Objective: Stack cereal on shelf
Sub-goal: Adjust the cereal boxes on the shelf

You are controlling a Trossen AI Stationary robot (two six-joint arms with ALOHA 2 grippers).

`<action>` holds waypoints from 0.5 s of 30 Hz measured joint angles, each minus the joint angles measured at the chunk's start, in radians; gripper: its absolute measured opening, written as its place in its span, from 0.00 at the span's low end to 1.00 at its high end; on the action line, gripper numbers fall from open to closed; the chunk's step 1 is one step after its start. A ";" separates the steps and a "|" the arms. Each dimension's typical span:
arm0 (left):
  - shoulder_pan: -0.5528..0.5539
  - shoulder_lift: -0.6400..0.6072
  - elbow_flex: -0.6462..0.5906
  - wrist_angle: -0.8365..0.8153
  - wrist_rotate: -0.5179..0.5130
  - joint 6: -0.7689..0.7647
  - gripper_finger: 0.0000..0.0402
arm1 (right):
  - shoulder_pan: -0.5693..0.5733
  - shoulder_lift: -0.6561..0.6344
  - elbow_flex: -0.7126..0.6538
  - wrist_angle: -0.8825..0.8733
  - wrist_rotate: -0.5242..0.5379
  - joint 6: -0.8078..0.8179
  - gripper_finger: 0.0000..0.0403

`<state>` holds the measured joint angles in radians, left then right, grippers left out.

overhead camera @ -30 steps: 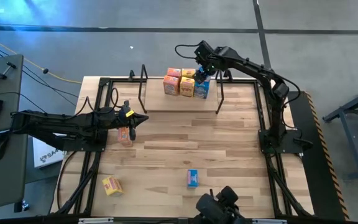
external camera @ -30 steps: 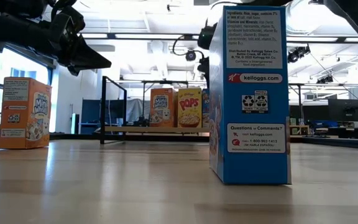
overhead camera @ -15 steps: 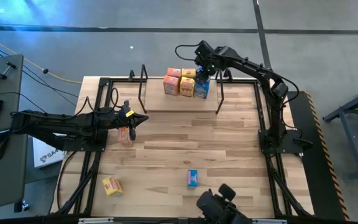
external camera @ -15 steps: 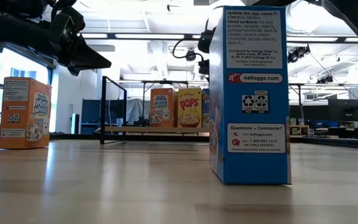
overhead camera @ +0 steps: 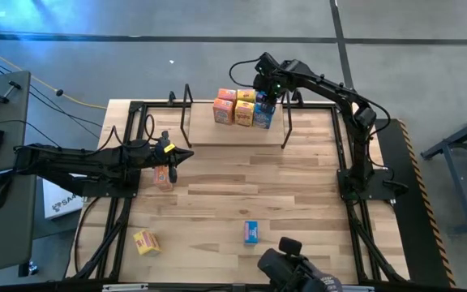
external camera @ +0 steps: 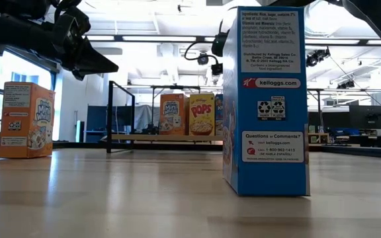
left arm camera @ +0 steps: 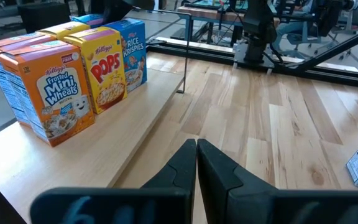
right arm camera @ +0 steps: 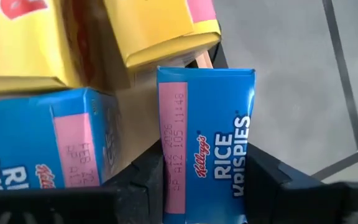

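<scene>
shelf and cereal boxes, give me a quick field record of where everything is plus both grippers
shelf: light plank at the table's far edge, black wire frames at both ends
boxes on shelf: orange, yellow and blue, clustered toward its right end
right gripper: over that cluster, closed on a blue Rice Krispies box
left gripper: shut, empty, hovering over the table's left side
orange box: on the table by the left gripper
yellow box: near left corner
loose blue box: near edge, centre

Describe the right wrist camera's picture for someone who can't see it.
A blue Rice Krispies box sits gripped between the right arm's two dark fingers. Beside it stands another blue box, with yellow boxes beyond.
</scene>
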<state>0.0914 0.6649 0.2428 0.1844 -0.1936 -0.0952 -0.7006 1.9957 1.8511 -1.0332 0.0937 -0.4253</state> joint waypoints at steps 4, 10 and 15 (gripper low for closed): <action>0.000 0.000 0.000 0.000 0.000 0.000 0.02 | 0.000 0.000 0.000 -0.001 0.000 -0.027 0.33; 0.000 0.000 0.000 0.000 0.000 0.001 0.02 | 0.000 0.000 0.000 -0.001 0.000 -0.054 0.34; 0.000 0.000 0.000 0.000 0.000 0.001 0.02 | -0.002 0.000 0.000 -0.002 0.002 -0.055 0.38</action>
<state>0.0914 0.6650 0.2428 0.1844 -0.1936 -0.0940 -0.7030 1.9957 1.8511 -1.0348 0.0959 -0.4807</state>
